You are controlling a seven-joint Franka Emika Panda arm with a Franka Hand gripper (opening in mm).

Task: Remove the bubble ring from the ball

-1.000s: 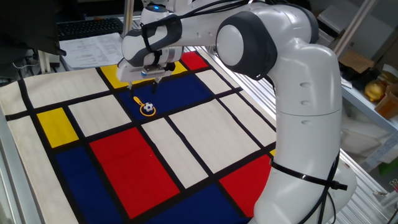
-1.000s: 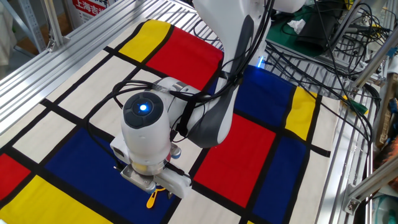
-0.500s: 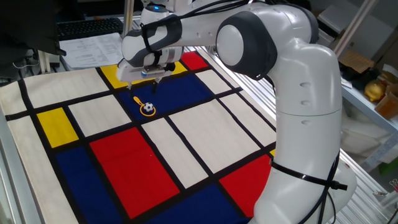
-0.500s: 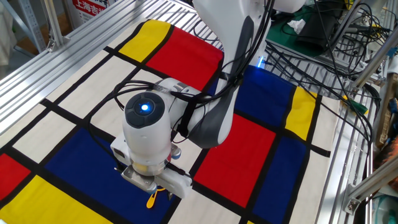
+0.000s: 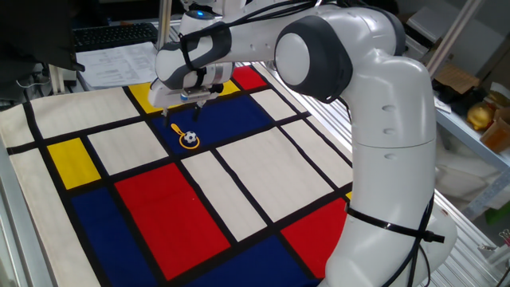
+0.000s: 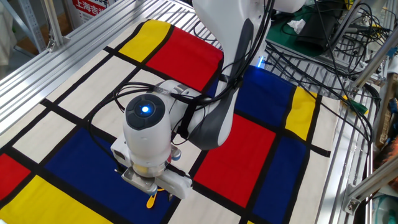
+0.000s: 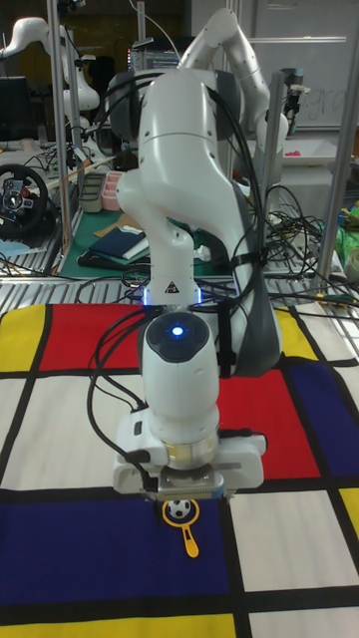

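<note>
In the first fixed view we see the cloth point(image 5: 159, 199) covering the table, a grid of red, blue, yellow and white panels divided by black bands. At the far left of the scene a yellow panel sits beside a white one, and farther back printed papers point(image 5: 115, 64) lie past the cloth's edge. Moving right, the gripper point(image 5: 191, 106) hangs above a dark blue panel, its short dark fingers point(image 5: 196, 105) pointing down and clear of everything below. We can tell from this view that they are apart; the hand's body hides them in the other fixed view and in the tall view.

Just below and slightly in front of the gripper lies the bubble ring point(image 5: 186, 136), flat on the blue panel, its loop encircling the ball point(image 5: 190, 138) and its short handle pointing toward the back left. The ball sits inside the loop, resting on the cloth.

In the tall view we see the ring point(image 7: 181, 517) under the hand's lower edge, the ball point(image 7: 179, 510) within the loop and the handle pointing toward the camera. In the other fixed view only the handle end point(image 6: 151, 200) shows beneath the hand.

To the right, the arm's large white body point(image 5: 382, 151) rises from the table's edge.
</note>
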